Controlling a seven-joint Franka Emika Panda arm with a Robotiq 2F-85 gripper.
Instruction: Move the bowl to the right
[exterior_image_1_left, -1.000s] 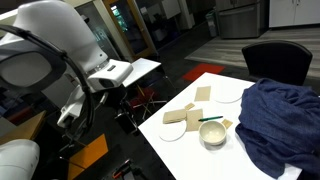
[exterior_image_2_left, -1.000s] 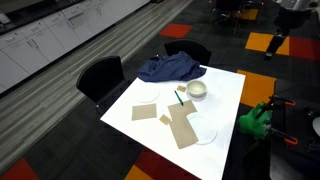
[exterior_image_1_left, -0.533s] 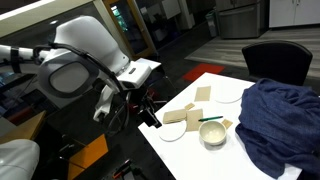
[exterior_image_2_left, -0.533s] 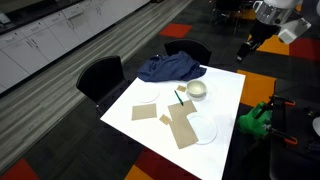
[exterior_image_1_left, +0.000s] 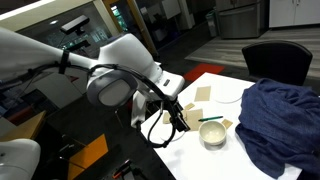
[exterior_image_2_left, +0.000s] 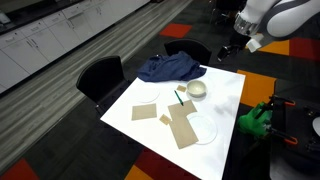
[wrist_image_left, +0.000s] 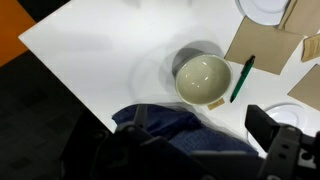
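Observation:
The cream-white bowl stands on the white table, next to a blue cloth. It also shows in an exterior view and in the wrist view, where its hollow looks empty. A green pen lies beside it. My gripper hangs above the table edge, a short way from the bowl, with nothing between its fingers. In the wrist view its dark fingers stand wide apart at the frame's lower edge, above the cloth.
A crumpled blue cloth covers one side of the table. Two flat white plates and cardboard pieces lie near the bowl. Black chairs stand at the table. A green object sits off the table.
The arm has swung in from off the table and lowered the gripper toward the table edge near the bowl. The bowl has not moved.

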